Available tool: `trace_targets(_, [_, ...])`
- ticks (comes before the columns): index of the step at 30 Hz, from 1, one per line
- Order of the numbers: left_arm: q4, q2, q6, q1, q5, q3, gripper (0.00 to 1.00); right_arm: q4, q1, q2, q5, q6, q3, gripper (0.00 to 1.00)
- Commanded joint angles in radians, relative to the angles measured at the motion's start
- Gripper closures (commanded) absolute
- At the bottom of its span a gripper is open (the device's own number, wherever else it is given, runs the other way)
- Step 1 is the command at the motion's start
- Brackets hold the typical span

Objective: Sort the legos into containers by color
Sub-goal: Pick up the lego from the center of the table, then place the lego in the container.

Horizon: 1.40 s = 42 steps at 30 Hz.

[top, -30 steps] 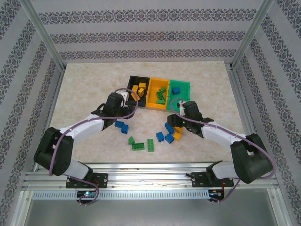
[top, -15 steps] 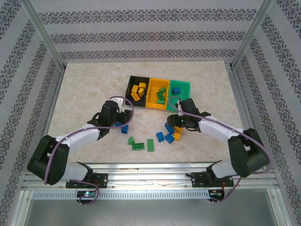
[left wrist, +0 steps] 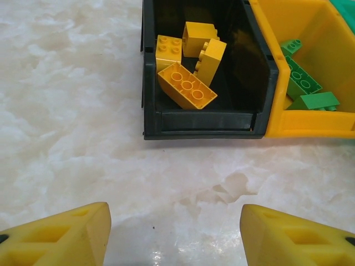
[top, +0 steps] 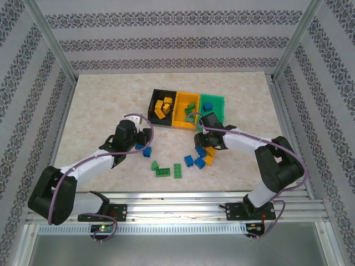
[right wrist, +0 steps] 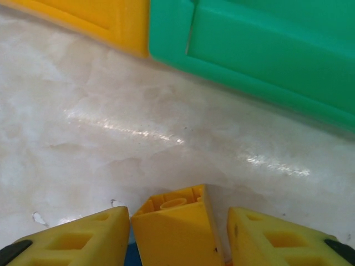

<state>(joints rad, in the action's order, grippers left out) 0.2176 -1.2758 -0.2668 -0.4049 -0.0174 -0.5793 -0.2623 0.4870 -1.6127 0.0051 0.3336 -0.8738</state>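
Nearest the arm bases, green bricks and blue bricks lie loose on the desk. The right tool straddles a yellow brick there; I cannot tell whether it grips. An off-centre hold could let the brick twist out short of the black bin. The left tool hangs wide open and empty before that bin, so both arms reaching there might clash.
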Motion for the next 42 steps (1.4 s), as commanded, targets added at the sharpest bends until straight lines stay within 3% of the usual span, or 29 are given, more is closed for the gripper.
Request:
trace_targets(1, [0.034, 0.022, -0.02, 0.018, -0.03, 0.011, 0.38, -0.049, -0.005, 0.015, 0.073, -0.004, 0.036, 0.51])
trace_targets(6, [0.023, 0.025, -0.016, 0.027, -0.044, 0.007, 0.38, -0.008, -0.056, 0.046, 0.004, 0.024, 0.077, 0.5])
trace_targets(11, [0.027, 0.029, -0.017, 0.029, -0.036, 0.011, 0.38, -0.014, -0.018, -0.005, -0.029, 0.02, 0.021, 0.48])
trace_targets(18, [0.026, 0.047, -0.029, 0.031, -0.075, 0.024, 0.38, -0.048, 0.037, -0.04, 0.005, -0.002, -0.048, 0.68])
trace_targets(24, [-0.009, 0.002, -0.049, 0.046, -0.071, -0.006, 0.39, -0.106, 0.113, -0.031, 0.025, -0.042, -0.17, 0.68])
trace_targets(30, [0.021, 0.048, -0.042, 0.056, -0.136, 0.041, 0.39, -0.091, 0.138, -0.095, -0.037, -0.046, -0.398, 0.67])
trace_targets(35, [0.033, 0.024, -0.055, 0.067, -0.135, 0.042, 0.4, -0.119, 0.143, -0.279, -0.056, -0.047, -0.707, 0.65])
trace_targets(40, [0.034, 0.008, -0.054, 0.071, -0.114, 0.034, 0.4, -0.2, 0.133, -0.475, -0.058, -0.038, -1.006, 0.49])
trace_targets(42, [0.03, 0.012, -0.053, 0.071, -0.115, 0.033, 0.4, -0.205, 0.134, -0.49, -0.068, -0.029, -1.03, 0.48])
